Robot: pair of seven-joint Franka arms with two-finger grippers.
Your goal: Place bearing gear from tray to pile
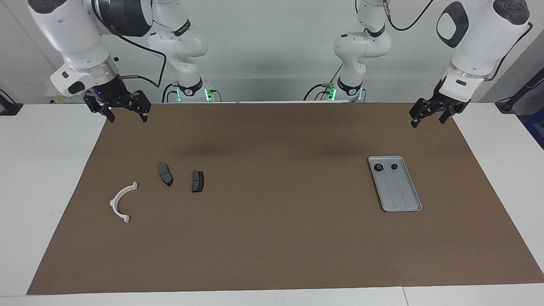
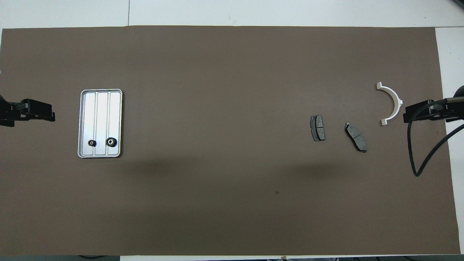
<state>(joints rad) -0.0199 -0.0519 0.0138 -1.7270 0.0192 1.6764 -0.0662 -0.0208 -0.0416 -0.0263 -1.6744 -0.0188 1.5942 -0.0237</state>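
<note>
The silver ribbed tray (image 1: 403,193) (image 2: 102,108) lies toward the left arm's end of the table. Two small dark bearing gears (image 1: 377,168) (image 1: 394,166) sit in its end nearer the robots, also seen from overhead (image 2: 111,141) (image 2: 92,143). The pile is toward the right arm's end: a white semicircular bracket (image 1: 114,203) (image 2: 397,100) and two dark brake pads (image 1: 165,174) (image 1: 197,181). My left gripper (image 1: 427,122) (image 2: 50,115) hangs open and empty over the mat's edge, apart from the tray. My right gripper (image 1: 128,119) (image 2: 407,115) hangs open and empty over the mat's edge.
A brown mat (image 1: 272,238) covers most of the white table. A black cable (image 2: 417,159) loops down from the right arm beside the bracket.
</note>
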